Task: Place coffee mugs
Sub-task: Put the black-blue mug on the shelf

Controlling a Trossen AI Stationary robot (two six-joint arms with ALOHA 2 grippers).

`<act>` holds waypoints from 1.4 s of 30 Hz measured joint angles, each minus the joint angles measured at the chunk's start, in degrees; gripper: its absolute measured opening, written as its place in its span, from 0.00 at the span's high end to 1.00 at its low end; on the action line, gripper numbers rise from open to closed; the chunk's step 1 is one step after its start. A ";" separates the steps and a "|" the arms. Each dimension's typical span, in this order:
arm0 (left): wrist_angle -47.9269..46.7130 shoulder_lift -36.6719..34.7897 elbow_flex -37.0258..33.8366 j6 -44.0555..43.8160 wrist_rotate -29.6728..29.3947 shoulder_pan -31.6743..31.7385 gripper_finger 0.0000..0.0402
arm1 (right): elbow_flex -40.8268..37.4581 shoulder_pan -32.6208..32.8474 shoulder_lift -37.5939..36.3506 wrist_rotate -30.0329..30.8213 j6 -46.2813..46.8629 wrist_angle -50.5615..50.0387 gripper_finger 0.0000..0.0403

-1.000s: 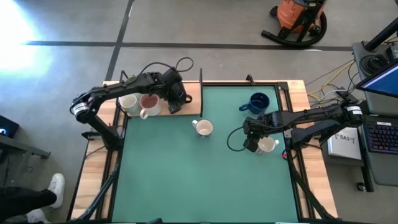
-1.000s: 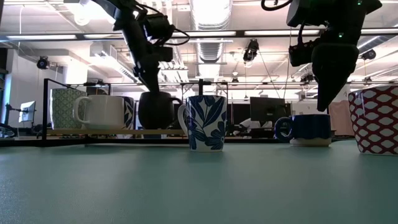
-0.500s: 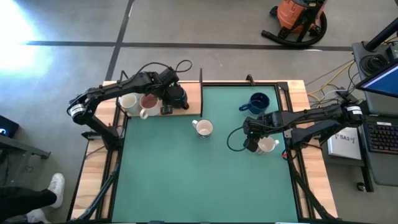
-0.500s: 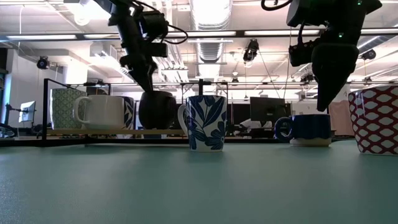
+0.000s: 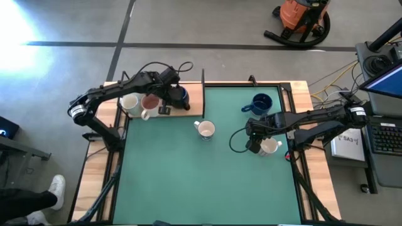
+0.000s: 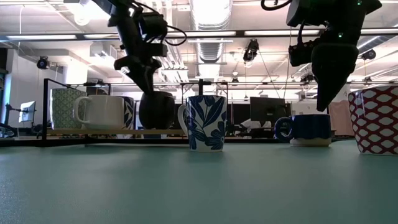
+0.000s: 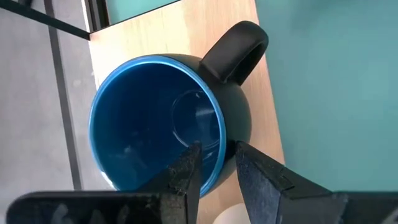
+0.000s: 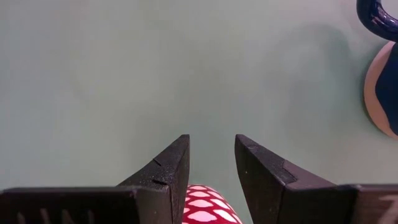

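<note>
Wooden shelf (image 7: 261, 74) carries my navy mug (image 7: 168, 118), directly beneath the left gripper (image 7: 214, 165), jaws parted astride its rim, gripping nothing. Ceramic: rigid, glazed-slick, chippable; I'd pinch the wall.

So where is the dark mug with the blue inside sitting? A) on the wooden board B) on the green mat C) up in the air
A: the dark mug stands on the wooden board beside the green mat, with the left gripper just above its rim.
</note>
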 joint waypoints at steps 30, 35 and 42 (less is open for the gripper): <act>1.32 2.02 3.26 -26.29 5.25 0.64 0.98 | 0.00 0.00 0.00 0.00 -0.02 1.51 0.71; 1.02 3.92 6.96 -40.31 7.80 1.75 0.97 | 0.00 -0.02 0.00 0.00 0.00 1.51 0.71; -6.09 12.15 16.21 -44.59 8.95 2.87 0.94 | 0.00 -0.01 0.00 0.00 -0.01 1.77 0.71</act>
